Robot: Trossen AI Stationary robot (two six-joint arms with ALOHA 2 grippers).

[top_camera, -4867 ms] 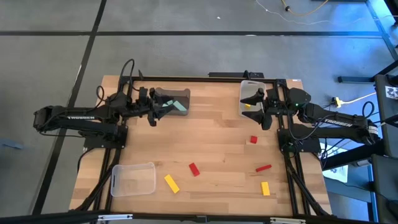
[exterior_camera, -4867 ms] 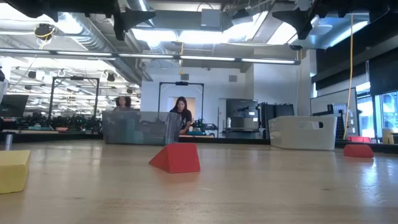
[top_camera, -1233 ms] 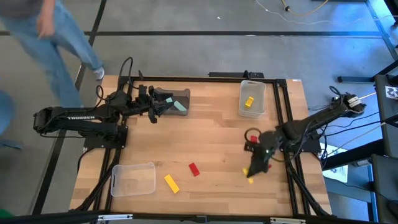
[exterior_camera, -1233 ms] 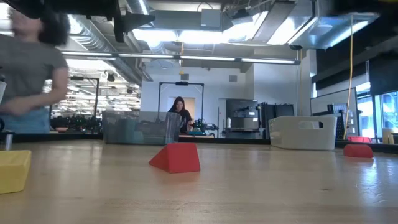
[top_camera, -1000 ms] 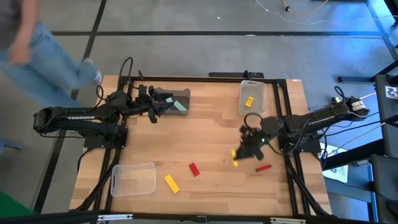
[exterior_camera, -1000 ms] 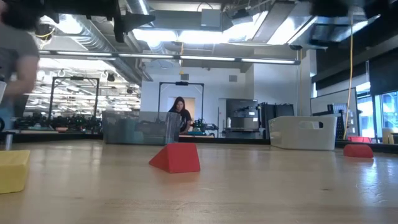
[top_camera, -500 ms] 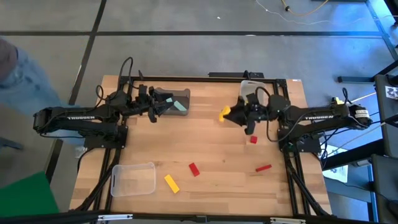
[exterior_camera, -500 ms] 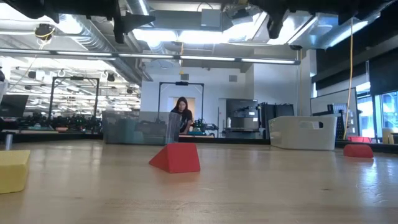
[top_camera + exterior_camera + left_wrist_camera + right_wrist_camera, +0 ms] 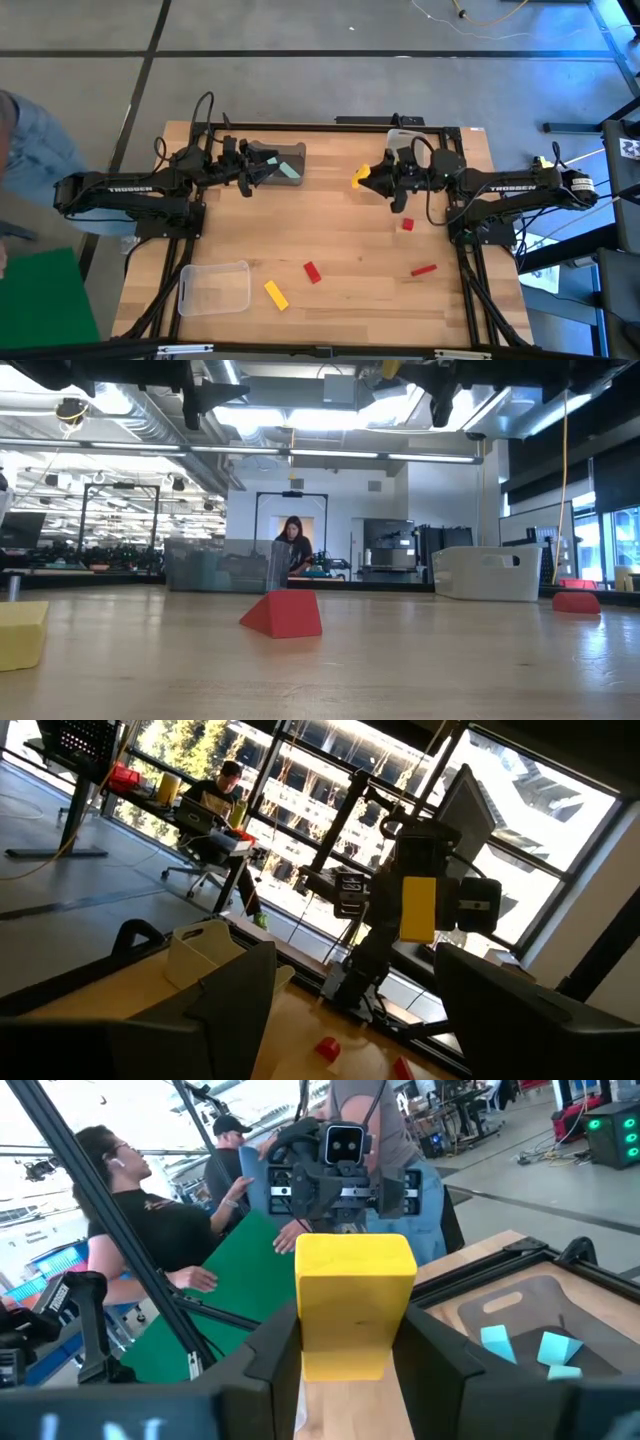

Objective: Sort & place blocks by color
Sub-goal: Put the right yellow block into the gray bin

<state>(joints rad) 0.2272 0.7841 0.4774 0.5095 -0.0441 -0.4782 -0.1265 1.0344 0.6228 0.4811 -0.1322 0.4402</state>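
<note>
My right gripper point(image 9: 374, 181) hovers over the table's far middle, level and pointing toward the table's left, shut on a yellow block point(image 9: 360, 178) that also shows in the left wrist view point(image 9: 418, 908). My left gripper point(image 9: 262, 170) waits open at the left rim of a dark bin point(image 9: 285, 160) holding mint green blocks point(image 9: 290, 171). Flat on the wood lie red blocks point(image 9: 407, 225) point(image 9: 313, 271) point(image 9: 424, 269) and another yellow block point(image 9: 275, 294). My right gripper pinches the yellow block's two opposite sides point(image 9: 318, 1342) between its two fingers point(image 9: 272, 1352). The fingers come at it level, pointing toward the table's left. The block's free end point(image 9: 355, 1265) sticks out beyond the fingertips, and the block hangs clear of the table.
A clear bin point(image 9: 398, 140) stands at the far right, partly under my right arm. Another clear bin point(image 9: 215, 288) sits at the near left. A person point(image 9: 30, 150) stands beside the table's left side; others show in the room beyond.
My right gripper has carried the yellow block from the table's near right toward the far edge, lifted clear, and has turned toward the table's left. The person at the left has come into the picture.
</note>
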